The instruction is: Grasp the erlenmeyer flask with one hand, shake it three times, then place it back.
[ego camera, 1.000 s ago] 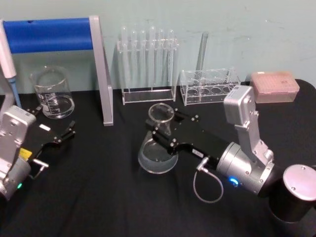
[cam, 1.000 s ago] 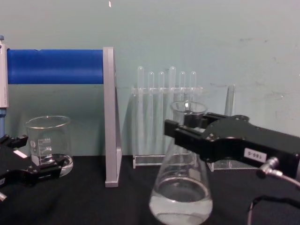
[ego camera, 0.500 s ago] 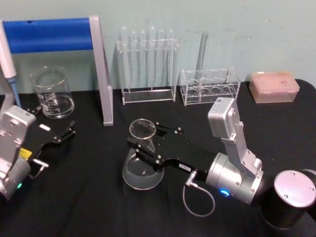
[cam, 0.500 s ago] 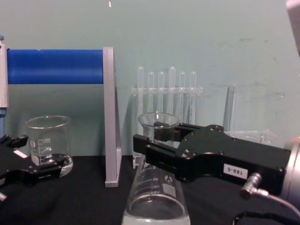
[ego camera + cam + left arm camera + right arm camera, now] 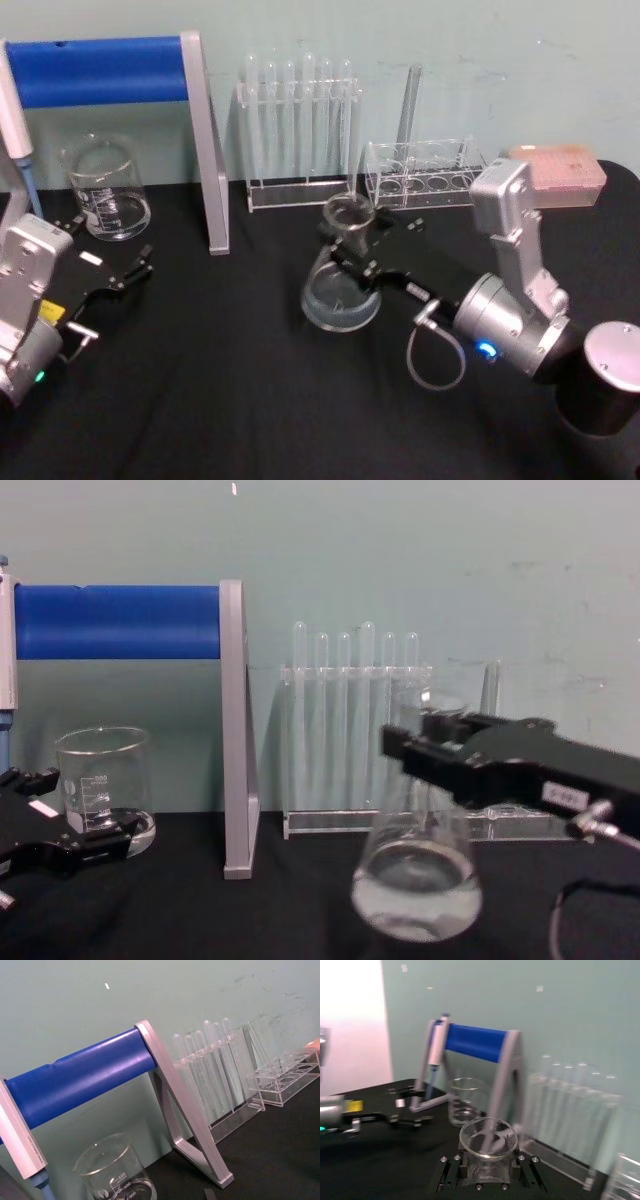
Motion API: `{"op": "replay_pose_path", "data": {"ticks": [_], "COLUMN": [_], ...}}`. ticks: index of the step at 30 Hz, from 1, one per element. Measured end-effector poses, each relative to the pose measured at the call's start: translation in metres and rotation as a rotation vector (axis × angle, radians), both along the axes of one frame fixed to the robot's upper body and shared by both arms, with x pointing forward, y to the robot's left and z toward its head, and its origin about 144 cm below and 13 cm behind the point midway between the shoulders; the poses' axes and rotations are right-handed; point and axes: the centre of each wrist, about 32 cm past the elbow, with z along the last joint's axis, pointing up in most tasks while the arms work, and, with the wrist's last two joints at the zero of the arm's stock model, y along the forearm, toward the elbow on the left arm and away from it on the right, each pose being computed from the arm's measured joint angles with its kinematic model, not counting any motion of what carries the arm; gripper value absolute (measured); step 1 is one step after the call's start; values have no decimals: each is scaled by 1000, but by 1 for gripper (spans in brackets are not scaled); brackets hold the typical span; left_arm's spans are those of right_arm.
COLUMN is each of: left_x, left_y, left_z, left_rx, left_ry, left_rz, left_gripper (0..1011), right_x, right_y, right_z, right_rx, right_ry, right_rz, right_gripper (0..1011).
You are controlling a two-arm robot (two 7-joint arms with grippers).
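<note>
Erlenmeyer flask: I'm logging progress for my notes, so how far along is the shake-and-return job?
Done: the right gripper is shut on the erlenmeyer flask at its neck. In hand: shaking; the flask has swung left and back right within the last second, though the count cannot be told. Left: setting it back on the table and letting go. The left gripper sits parked, open, near the beaker.

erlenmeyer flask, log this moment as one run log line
right gripper: shut on erlenmeyer flask neck | flask: clear liquid in base | left gripper: open, parked by beaker | place back: not yet done
</note>
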Motion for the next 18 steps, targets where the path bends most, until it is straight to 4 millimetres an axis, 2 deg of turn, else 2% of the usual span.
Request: {"op": "replay_pose_path", "data": {"ticks": [18], "left_x": [0], "left_y": [0], "left_z": [0], "left_rx": [0], "left_ry": [0], "left_rz": [0], "left_gripper": [1001], "right_x": [17], "right_y": [-46], "right_z": [6], "right_rx": [16], "right_ry": [-26], "right_rz": [-237], "right_gripper": [453]}}
